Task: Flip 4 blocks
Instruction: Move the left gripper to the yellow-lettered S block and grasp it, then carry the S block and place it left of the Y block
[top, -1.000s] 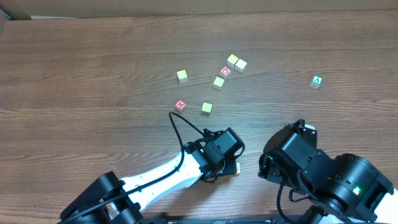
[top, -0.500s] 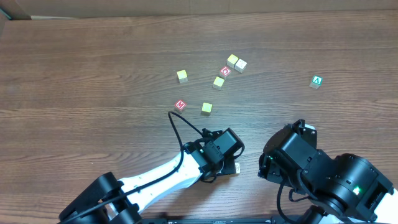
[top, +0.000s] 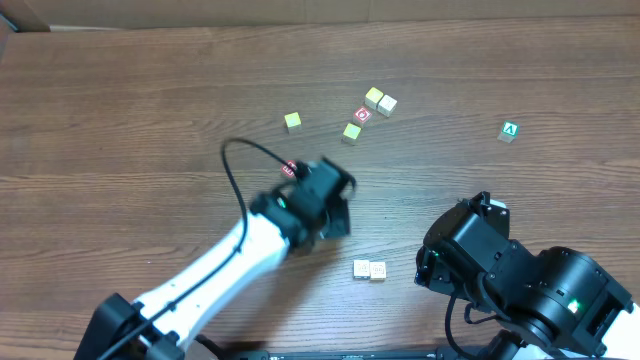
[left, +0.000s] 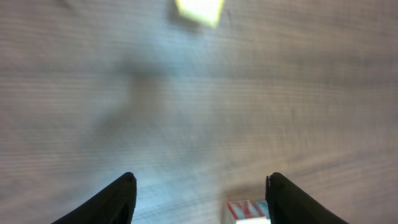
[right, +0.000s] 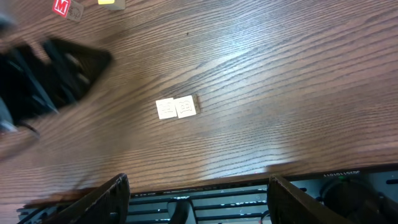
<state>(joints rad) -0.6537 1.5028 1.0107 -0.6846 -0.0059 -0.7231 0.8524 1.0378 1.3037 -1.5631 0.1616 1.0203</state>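
Cream block pair (top: 362, 269) | touching, row parallel to near table (top: 120, 100) edge, fine-print faces up | left pincer (left: 200, 178) jaws apart, empty | right pincer (right: 199, 180) jaws wide, empty

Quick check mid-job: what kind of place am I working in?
Likely a robot lab bench: a wood-grain table, small toy blocks scattered on it, and a white arm and a black arm reaching over it.

The whole left wrist view is blurring. Ahead of the left gripper (left: 200, 180), a yellow block (left: 199, 11) is running off the top edge. A red-lettered block (left: 247, 211) between its fingers is being cropped at the bottom. Ahead of the right gripper (right: 196, 183), the print on two pale blocks (right: 176, 107) is showing too small to read.
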